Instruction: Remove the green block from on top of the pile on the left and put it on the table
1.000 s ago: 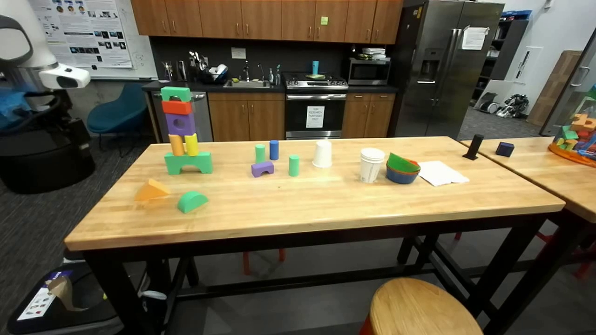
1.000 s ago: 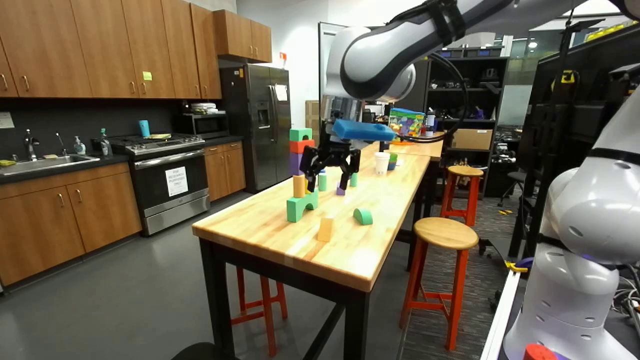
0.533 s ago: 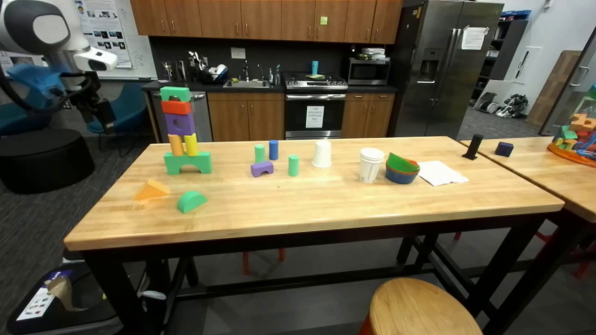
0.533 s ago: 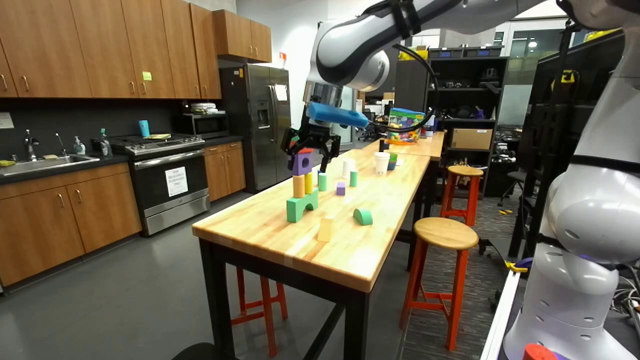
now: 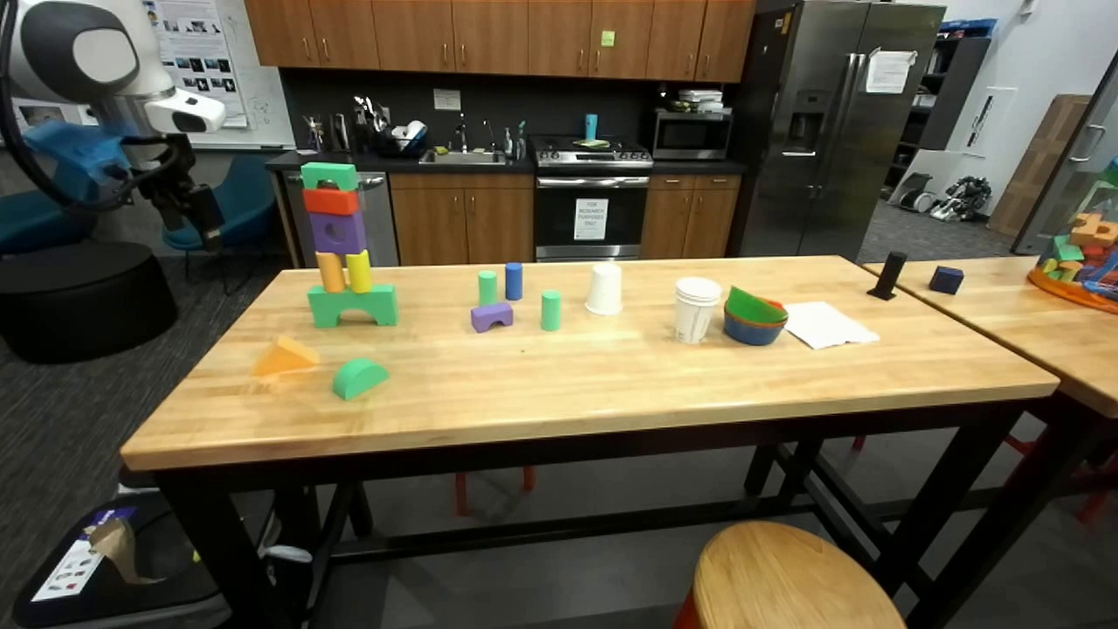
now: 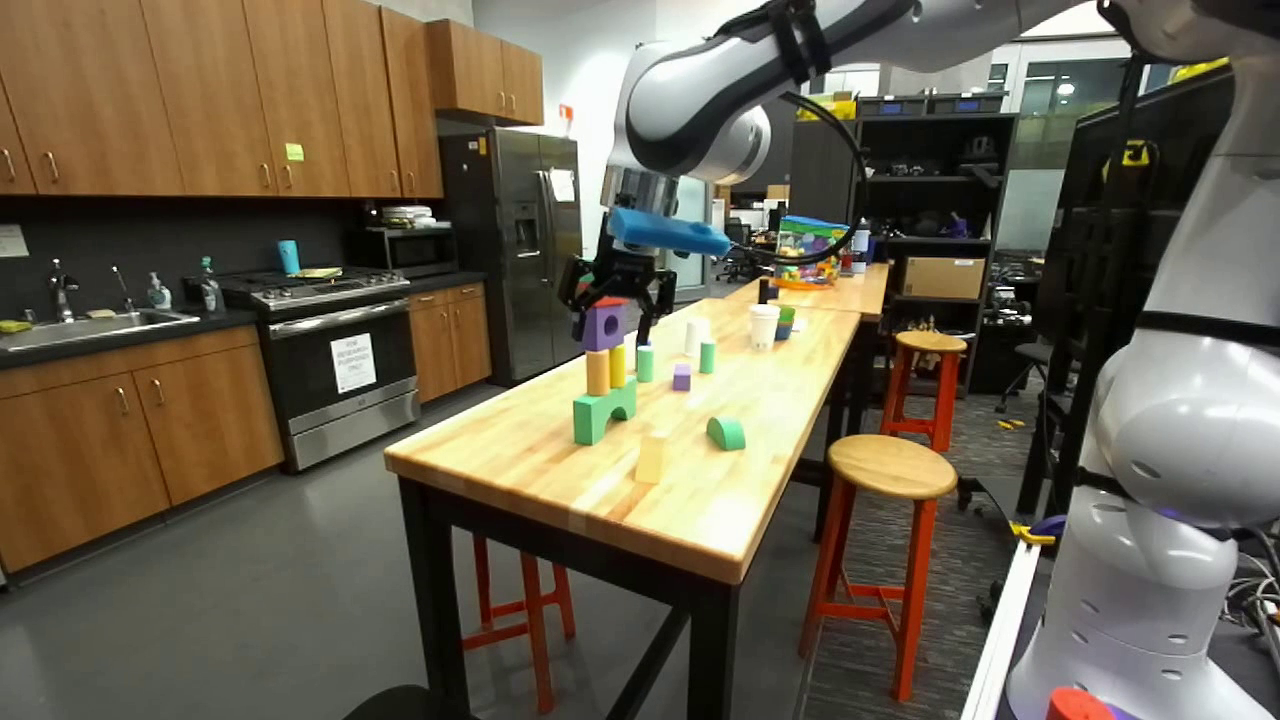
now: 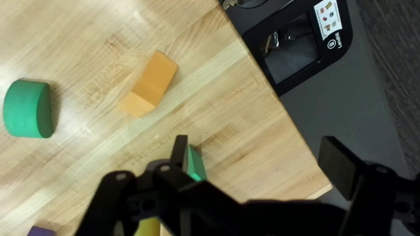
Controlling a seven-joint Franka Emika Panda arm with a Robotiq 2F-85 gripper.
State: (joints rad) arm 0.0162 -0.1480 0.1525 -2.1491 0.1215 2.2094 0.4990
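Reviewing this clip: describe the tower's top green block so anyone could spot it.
In an exterior view, find the central wooden table, then the block tower at its left end. The green block rests on the red block; unlike the wider green arch at the base, it crowns the tower.

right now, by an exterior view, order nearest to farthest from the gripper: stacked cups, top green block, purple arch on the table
In an exterior view:
1. Top green block: on the pile, right of the gripper.
2. Purple arch: on the table, right of the pile.
3. Stacked cups: left of the bowls.
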